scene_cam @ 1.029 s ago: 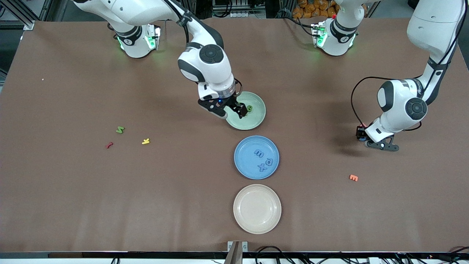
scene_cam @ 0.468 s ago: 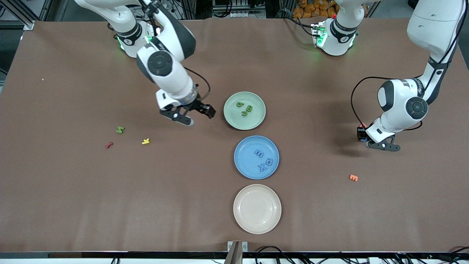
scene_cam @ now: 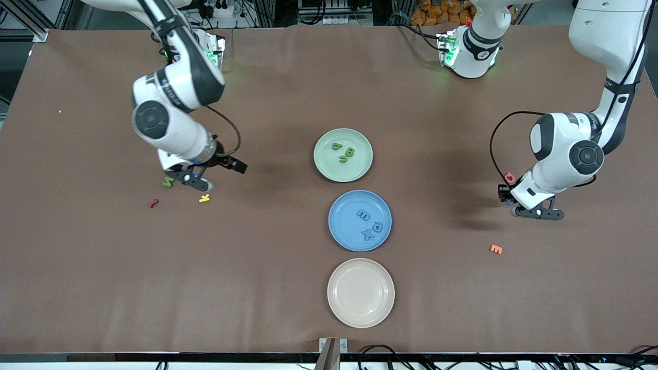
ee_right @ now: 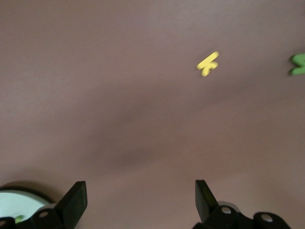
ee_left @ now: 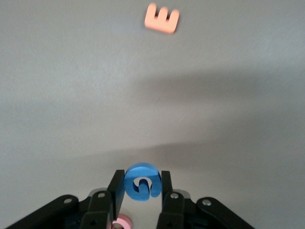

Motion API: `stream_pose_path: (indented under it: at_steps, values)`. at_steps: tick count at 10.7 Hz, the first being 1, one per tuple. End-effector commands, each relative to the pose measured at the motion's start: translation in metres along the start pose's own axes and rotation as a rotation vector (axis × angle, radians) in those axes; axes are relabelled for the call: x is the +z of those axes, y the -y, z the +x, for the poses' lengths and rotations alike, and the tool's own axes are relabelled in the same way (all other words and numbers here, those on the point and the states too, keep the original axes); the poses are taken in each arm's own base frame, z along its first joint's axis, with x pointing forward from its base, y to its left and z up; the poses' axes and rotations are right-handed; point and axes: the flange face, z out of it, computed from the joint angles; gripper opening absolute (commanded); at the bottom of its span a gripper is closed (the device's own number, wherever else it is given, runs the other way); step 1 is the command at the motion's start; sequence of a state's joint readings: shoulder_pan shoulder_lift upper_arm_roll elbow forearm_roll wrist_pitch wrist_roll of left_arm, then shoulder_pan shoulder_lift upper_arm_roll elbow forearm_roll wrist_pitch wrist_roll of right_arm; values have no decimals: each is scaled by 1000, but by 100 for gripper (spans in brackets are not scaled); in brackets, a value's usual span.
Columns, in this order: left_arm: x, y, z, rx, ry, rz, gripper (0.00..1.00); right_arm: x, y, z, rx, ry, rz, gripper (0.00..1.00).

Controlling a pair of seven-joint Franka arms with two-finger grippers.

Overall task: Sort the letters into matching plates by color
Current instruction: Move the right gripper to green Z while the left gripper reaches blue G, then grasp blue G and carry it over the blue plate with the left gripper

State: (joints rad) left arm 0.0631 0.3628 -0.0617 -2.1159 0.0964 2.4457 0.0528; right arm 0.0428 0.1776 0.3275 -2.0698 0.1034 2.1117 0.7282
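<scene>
Left tool [ee_left: 142, 190] clamped on a blue letter [ee_left: 141, 182]; right tool [ee_right: 141, 198] wide apart, aloft.

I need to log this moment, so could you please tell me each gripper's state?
Left gripper: shut on a blue letter.
Right gripper: open, empty, over the table near the green letter.

Brown-covered table [scene_cam: 288, 308] under even light, metal framing, cables and orange clutter [scene_cam: 442, 13] along its robot-base edge

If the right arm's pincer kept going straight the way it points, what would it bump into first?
Probably just bare table. The right pincer is open and empty, and straight ahead there is only brown tabletop. The yellow letter K and a green letter lie off to one side, though depth is hard to judge.
</scene>
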Motion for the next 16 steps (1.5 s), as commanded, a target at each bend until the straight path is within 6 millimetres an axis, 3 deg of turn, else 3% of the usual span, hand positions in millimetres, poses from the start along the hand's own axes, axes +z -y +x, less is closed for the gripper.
stream_pose_path:
  at_steps: [1, 4, 7, 8, 10, 11, 14, 16]
  values:
    - [-25, -19, 17, -58, 1, -11, 0, 5, -55, 23, -58, 33, 17, 100]
    - [-57, -60, 42, -106, 2, -28, 0, 29, -124, 58, -134, 9, 23, 100]
    - [-83, -104, 62, -148, -19, -67, 0, 52, -154, 66, -146, -45, 12, 100]
    - [-90, -108, 67, -158, -25, -85, 0, 56, -162, 69, -156, -69, -7, 100]
    - [-100, -134, 79, -169, -42, -133, 0, 69, -185, 73, -171, -106, -43, 100]
    - [-98, -156, 90, -181, -47, -153, 0, 75, -190, 71, -196, -118, -43, 100]
    - [-73, -228, 95, -249, -8, -166, 0, 92, -231, 79, -250, -164, -45, 100]
    - [-62, -260, 93, -263, 7, -168, 0, 107, -236, 75, -247, -201, -38, 100]
